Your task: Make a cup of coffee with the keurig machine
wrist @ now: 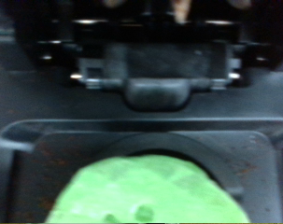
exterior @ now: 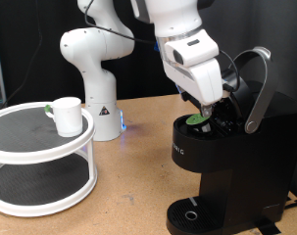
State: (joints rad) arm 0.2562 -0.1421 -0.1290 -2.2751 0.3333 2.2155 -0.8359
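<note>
The coffee machine (exterior: 222, 147) stands at the bench's right edge in the exterior view, near the front right corner. Its lid (exterior: 254, 83) is lifted up and tilted back, so the pod chamber is open. The gripper (exterior: 209, 110) is lowered to this open chamber, with the white arm coming down from the top of the picture. A pod with a green lid (exterior: 193, 119) sits just under the fingers, at the mouth of the chamber. I cannot tell how wide the jaws stand, or whether they hold the pod, because the fingers are dark against the dark machine.

In the wrist view the green lid (wrist: 146, 191) fills the lower part of the picture, blurred, resting in the round opening of the chamber (wrist: 141, 140).

The cup (exterior: 66, 116) stands upright on the top level of a white round two-level shelf (exterior: 40, 166) at the bench's left edge, well apart from the machine. The round drip tray (exterior: 192, 213) at the machine's base has nothing on it.
</note>
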